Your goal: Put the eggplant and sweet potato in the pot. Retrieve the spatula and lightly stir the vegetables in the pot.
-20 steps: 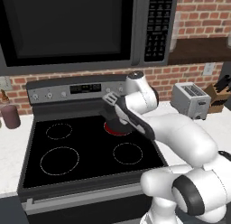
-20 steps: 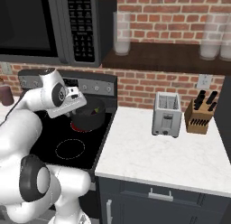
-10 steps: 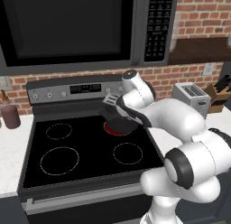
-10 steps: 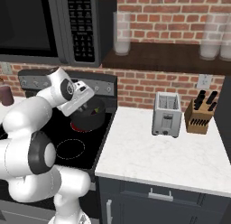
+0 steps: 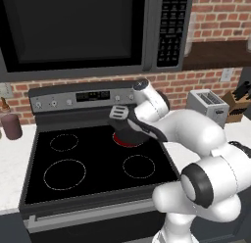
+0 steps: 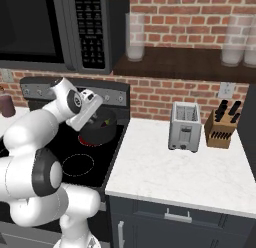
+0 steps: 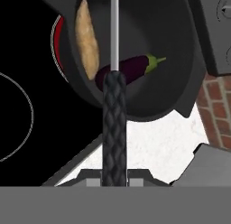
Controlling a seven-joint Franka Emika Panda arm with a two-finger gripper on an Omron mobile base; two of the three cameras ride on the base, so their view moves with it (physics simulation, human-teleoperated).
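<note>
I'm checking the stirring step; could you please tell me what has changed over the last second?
The arm's elbow swung up and rightward, and the spatula head tilted slightly; the gripper stays shut on it above the pot. Toaster and knife block unchanged.

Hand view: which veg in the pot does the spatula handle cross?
The eggplant: the dark purple one with a green stem cap, partly hidden behind the spatula handle. The pale orange-brown sweet potato lies clear to the handle's left in the pot.

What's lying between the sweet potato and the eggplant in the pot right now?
Nothing; in the hand view, the spatula crosses over the eggplant inside the pot.
</note>
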